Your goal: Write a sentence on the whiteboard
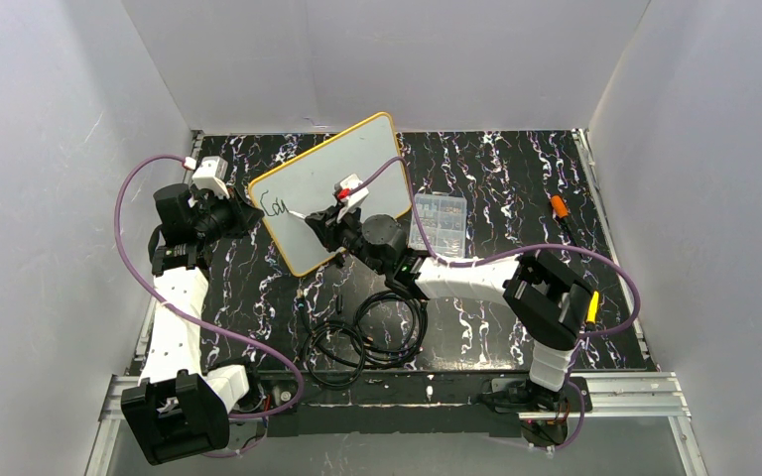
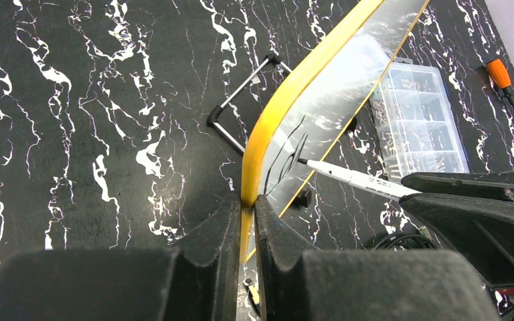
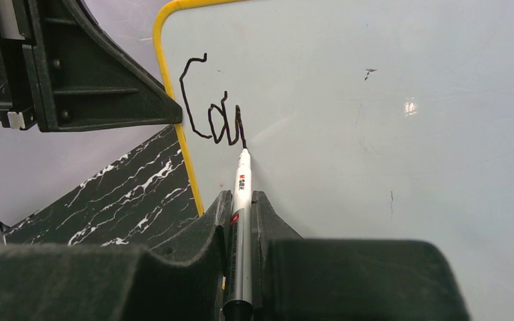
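The whiteboard (image 1: 342, 174), white with a yellow-orange rim, stands tilted at the back middle of the table. My left gripper (image 2: 247, 204) is shut on its left rim (image 2: 268, 127) and holds it up. My right gripper (image 3: 241, 200) is shut on a white marker (image 3: 242, 194), whose tip touches the board face (image 3: 375, 134). The sentence (image 3: 211, 114) is only a few dark strokes near the board's upper left corner, reading roughly "Cou". In the top view the lettering (image 1: 276, 207) sits by the board's left edge, with my right gripper (image 1: 329, 220) just to its right.
A clear compartmented plastic box (image 1: 438, 220) lies right of the board. An orange-handled screwdriver (image 1: 560, 208) lies at the far right. Black coiled cables (image 1: 362, 337) lie on the black marbled table (image 1: 476, 327) near the front. A wire stand (image 2: 241, 100) shows behind the board.
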Controlling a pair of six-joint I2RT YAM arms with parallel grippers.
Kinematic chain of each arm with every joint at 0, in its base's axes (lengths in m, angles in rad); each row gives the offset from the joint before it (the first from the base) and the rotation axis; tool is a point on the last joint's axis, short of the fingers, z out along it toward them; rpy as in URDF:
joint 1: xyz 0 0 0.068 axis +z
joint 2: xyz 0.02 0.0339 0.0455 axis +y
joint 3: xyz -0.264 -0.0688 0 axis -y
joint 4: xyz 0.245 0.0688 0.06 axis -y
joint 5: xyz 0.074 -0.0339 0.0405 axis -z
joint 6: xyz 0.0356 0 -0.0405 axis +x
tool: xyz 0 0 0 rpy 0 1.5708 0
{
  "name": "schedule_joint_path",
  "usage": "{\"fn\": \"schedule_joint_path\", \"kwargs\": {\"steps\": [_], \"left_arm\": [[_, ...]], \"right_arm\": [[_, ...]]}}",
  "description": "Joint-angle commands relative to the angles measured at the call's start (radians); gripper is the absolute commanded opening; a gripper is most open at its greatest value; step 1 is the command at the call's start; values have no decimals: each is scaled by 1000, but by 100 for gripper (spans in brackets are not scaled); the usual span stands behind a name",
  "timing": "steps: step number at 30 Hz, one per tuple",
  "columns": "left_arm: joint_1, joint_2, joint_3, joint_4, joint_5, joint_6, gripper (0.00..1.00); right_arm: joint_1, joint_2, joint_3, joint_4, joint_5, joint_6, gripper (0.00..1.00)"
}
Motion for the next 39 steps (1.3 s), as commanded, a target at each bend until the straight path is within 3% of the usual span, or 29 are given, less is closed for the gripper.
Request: {"fn": "schedule_joint_path", "kwargs": {"steps": [1,18,39], "left_arm": [[-2,-31,-3,-16,16,7,0],[-1,-33,-5,-17,12,8,0],[-1,-40,-6,-16,5,3,0]], "right_arm": [[-7,-29,-12,20,31,-7,1],[-7,-64,16,8,77,-52,1],[-11,-185,-21,9,2,-48,1]]}}
